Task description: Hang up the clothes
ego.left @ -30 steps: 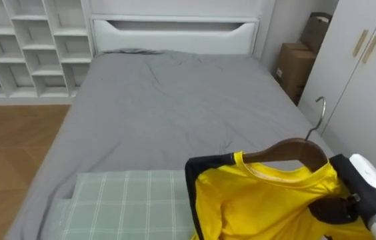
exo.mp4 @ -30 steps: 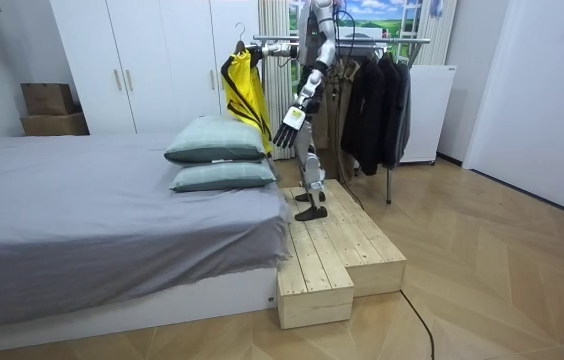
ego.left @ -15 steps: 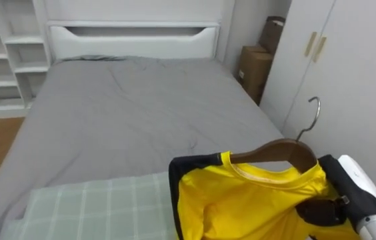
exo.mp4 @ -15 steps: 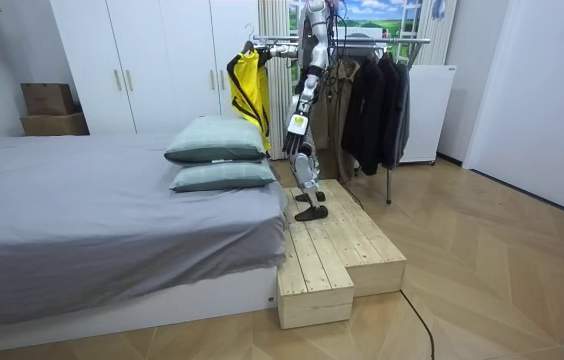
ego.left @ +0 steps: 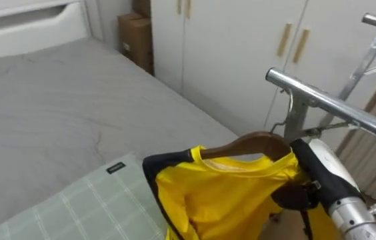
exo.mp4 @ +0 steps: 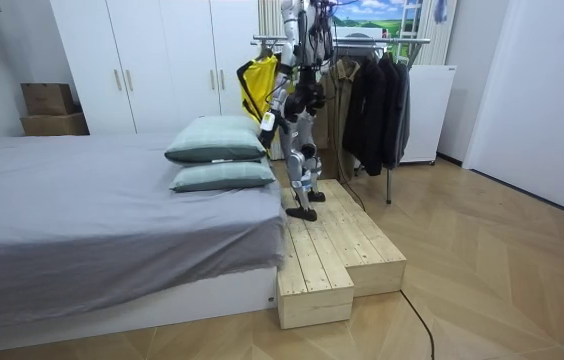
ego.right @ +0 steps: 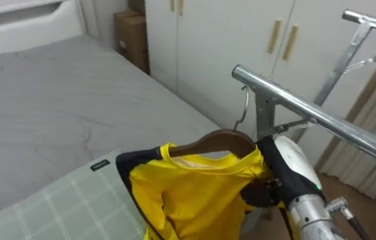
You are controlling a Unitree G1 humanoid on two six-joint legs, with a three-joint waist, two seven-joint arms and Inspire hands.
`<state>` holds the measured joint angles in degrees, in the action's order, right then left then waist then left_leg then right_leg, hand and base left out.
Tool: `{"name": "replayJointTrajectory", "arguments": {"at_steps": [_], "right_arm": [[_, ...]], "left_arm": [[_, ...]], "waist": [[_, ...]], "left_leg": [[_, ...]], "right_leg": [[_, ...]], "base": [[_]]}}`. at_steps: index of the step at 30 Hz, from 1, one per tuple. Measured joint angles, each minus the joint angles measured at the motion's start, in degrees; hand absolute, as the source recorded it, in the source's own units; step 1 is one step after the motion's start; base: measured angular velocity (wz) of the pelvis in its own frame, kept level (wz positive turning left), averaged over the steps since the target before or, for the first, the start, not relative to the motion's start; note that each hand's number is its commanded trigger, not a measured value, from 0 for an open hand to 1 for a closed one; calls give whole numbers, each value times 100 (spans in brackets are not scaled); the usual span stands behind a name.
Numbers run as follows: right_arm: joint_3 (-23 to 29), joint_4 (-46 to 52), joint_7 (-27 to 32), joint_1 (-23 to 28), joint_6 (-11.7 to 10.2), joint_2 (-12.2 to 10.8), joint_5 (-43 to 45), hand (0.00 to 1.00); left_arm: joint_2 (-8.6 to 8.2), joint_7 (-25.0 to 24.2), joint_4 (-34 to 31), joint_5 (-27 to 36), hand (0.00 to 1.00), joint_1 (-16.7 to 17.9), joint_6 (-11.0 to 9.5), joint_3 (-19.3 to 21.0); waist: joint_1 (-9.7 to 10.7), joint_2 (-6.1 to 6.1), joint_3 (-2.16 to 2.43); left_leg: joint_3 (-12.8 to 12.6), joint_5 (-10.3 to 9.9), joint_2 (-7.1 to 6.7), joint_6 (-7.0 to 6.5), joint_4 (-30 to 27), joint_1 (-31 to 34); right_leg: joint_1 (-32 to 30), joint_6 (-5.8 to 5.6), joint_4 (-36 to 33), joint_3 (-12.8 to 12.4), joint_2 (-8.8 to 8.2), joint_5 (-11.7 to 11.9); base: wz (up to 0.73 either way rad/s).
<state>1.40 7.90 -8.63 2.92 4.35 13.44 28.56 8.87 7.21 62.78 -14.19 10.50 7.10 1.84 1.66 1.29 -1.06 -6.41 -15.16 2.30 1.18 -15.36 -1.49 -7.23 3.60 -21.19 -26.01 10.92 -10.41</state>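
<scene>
A yellow shirt (ego.left: 221, 193) with a dark shoulder hangs on a wooden hanger (ego.left: 255, 142). My right hand (ego.left: 298, 198) is shut on the hanger's end under the shirt's shoulder. The hanger's metal hook (ego.right: 245, 100) stands just beside the near end of the clothes rail (ego.left: 335, 110), and I cannot tell if they touch. In the room view I stand on the wooden platform (exo.mp4: 332, 250), turned toward the rack, holding the shirt (exo.mp4: 255, 85) at shoulder height. My left hand (exo.mp4: 266, 121) hangs low at my side, fingers relaxed.
A green checked pillow (ego.left: 88, 207) lies under the shirt on the grey bed (ego.left: 55, 93). White wardrobe doors (ego.left: 241, 40) stand behind the rail, with a cardboard box (ego.left: 135, 37) beside them. Dark clothes (exo.mp4: 372, 90) hang further along the rack.
I have turned from the bed toward the rack, so the eye view swung right. The shirt on its hanger came along in my right hand and now sits close to the rail's end.
</scene>
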Motion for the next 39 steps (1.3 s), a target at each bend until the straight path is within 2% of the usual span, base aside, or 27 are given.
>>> {"name": "replayJointTrajectory", "arguments": {"at_steps": [2, 4, 6, 8, 9, 10, 11, 12, 13, 14, 15, 16, 17, 18, 19, 20, 21, 22, 25, 27, 28, 29, 30, 31, 34, 37, 39], "right_arm": [[-5, -2, 0, 6, 32, -13, -46, 100], [0, -4, 47, 30, 46, -29, -119, 100], [25, -3, 80, 45, 67, -46, -82, 100], [28, -2, 122, 49, 75, -46, -87, 100], [19, 17, 129, 48, 76, -53, -82, 100], [-7, 84, 133, 50, 76, -114, -69, 100], [-20, 129, 141, 48, 74, -151, -46, 100], [-41, 208, 203, 47, 67, -235, 51, 100], [-75, 210, 338, 48, 68, -296, 152, 100], [-82, 209, 385, 56, 72, -309, 196, 100], [-102, 209, 501, 68, 76, -307, 320, 100], [-160, 213, 650, 62, 75, -308, 381, 100], [-222, 214, 727, 49, 74, -322, 376, 100], [-325, 248, 795, 43, 71, -369, 362, 100], [-436, 317, 810, 34, 73, -378, 346, 100], [-501, 376, 809, 31, 72, -382, 353, 100], [-598, 464, 811, 31, 67, -392, 365, 100], [-629, 527, 839, 29, 66, -391, 402, 100], [-626, 641, 1083, -28, 51, -362, 500, 100], [-635, 639, 1219, -85, 51, -360, 477, 100], [-646, 635, 1255, -136, 50, -368, 456, 100], [-647, 635, 1280, -141, 42, -373, 433, 100], [-647, 636, 1323, -142, 40, -375, 406, 100], [-644, 637, 1380, -144, 40, -372, 384, 100], [-642, 661, 1485, -160, 42, -334, 373, 100], [-642, 676, 1690, -174, 43, -224, 333, 100], [-641, 675, 1768, -174, 46, -211, 343, 100]], "left_arm": [[7, -4, 126, 2, 0, 1, 1, 12], [15, -2, 401, 6, 0, 13, -2, 24], [15, -2, 561, 12, 0, 11, -2, 21], [16, -1, 659, 12, 0, 20, 2, 22], [17, 0, 692, 13, 0, 38, 11, 22], [31, 7, 785, 13, 0, 49, 33, 26], [37, 8, 827, 13, 0, 51, 64, 23], [40, 10, 850, 10, 0, 55, 198, 23], [38, 10, 866, 9, 0, 55, 337, 24], [33, 10, 873, 10, 0, 55, 409, 23], [18, 10, 912, 11, 0, 55, 520, 22], [26, 10, 923, 10, 0, 60, 629, 26], [55, 10, 924, 10, 0, 59, 669, 27], [91, 18, 916, -11, 0, 46, 704, 82], [100, 28, 884, -61, 0, 34, 767, 160], [105, 38, 879, -132, 0, 34, 802, 214], [120, 76, 876, -252, 0, 35, 890, 319], [144, 98, 830, -337, 0, 33, 953, 393], [161, 112, 582, -359, 0, 33, 1079, 413], [158, 118, 463, -362, 0, 32, 1134, 389], [132, 118, 434, -362, 0, 35, 1155, 354], [114, 118, 432, -362, 0, 34, 1165, 351], [88, 119, 427, -362, 0, 35, 1165, 349], [70, 119, 417, -361, 0, 34, 1164, 347], [45, 116, 419, -355, 0, 55, 1165, 351], [28, 115, 429, -261, 0, 50, 1165, 200], [27, 116, 461, -217, 0, 50, 1165, 132]], "waist": [[-105, -46, 4], [-204, -45, 11], [-118, -37, 16], [-32, -35, 19], [-72, -33, 21], [-166, -20, 34], [-216, -12, 44], [-279, 2, 39], [-281, 15, 38], [-280, 11, 29], [-303, 7, 40], [-350, 36, 75], [-349, 79, 71], [-298, 100, 84], [-314, 68, 91], [-323, 58, 85], [-321, 49, 81], [-297, 41, 77], [-181, 47, 71], [-187, 51, 39], [-209, 41, 8], [-204, 31, -1], [-208, 44, -14], [-212, 68, -30], [-242, 125, -30], [-219, 121, -31], [-180, 119, -30]], "left_leg": [[-412, -42, 36, -64, 9, -7], [-951, -85, 71, -113, 10, -25], [-1124, -97, 62, -134, 21, -19], [-1333, -98, 82, -138, 109, -49], [-1580, -97, 132, -140, 178, -98], [-1926, -104, 240, -153, 270, -166], [-2118, -115, 279, -141, 284, -196], [-2405, -148, 323, -116, 285, -247], [-2600, -194, 330, -90, 281, -375], [-2672, -234, 329, -97, 273, -453], [-2811, -290, 328, -26, 251, -601], [-2893, -341, 314, 55, 204, -705], [-2890, -363, 332, 128, 137, -721], [-2763, -373, 405, 203, -52, -667], [-2430, -318, 470, 218, -110, -542], [-2228, -285, 511, 248, -142, -492], [-1883, -260, 583, 222, -204, -425], [-1674, -258, 657, 224, -325, -378], [-1460, -247, 772, 237, -591, -270], [-1358, -243, 802, 244, -729, -217], [-1280, -242, 796, 242, -784, -202], [-1134, -244, 767, 236, -769, -198], [-752, -253, 563, 219, -603, -171], [-496, -242, 330, 191, -380, -63], [-159, -16, -8, 30, -230, 297], [-171, -7, -54, 22, -201, 295], [-214, -7, -54, 21, -200, 293]], "right_leg": [[-204, -56, 54, 586, -160, 99], [-469, -24, 68, 1567, -427, 265], [-563, -12, 111, 1962, -545, 360], [-584, -41, 260, 1986, -530, 503], [-583, -8, 409, 2070, -499, 663], [-558, 54, 582, 2512, -548, 818], [-529, 88, 635, 2785, -625, 860], [-542, 124, 578, 3282, -713, 851], [-605, 152, 251, 3602, -807, 656], [-633, 132, -15, 3738, -900, 472], [-673, 92, -622, 3918, -1169, 96], [-644, -87, -882, 3886, -1436, -156], [-637, -102, -844, 3800, -1433, -238], [-610, -48, -665, 3672, -1252, -250], [-516, 112, -372, 3650, -1059, -99], [-463, 189, -234, 3643, -972, -17], [-345, 278, -7, 3646, -837, 107], [-217, 323, 187, 3627, -716, 184], [-125, 351, 343, 3611, -600, 203], [-126, 384, 364, 3509, -537, 196], [-113, 402, 383, 3386, -502, 199], [-96, 413, 400, 3334, -491, 206], [-91, 439, 421, 3189, -489, 215], [-115, 442, 428, 3046, -492, 218], [-269, 371, 356, 2701, -463, 273], [-384, 352, 354, 2467, -378, 375], [-389, 359, 359, 2423, -359, 402]], "base": [[-130], [-132], [-78], [-69], [-105], [-123], [-131], [-104], [-80], [-46], [-37], [-36], [-24], [-21], [-28], [-47], [-43], [-29], [4], [-18], [-30], [-46], [-52], [-57], [-68], [-47], [-22]]}}
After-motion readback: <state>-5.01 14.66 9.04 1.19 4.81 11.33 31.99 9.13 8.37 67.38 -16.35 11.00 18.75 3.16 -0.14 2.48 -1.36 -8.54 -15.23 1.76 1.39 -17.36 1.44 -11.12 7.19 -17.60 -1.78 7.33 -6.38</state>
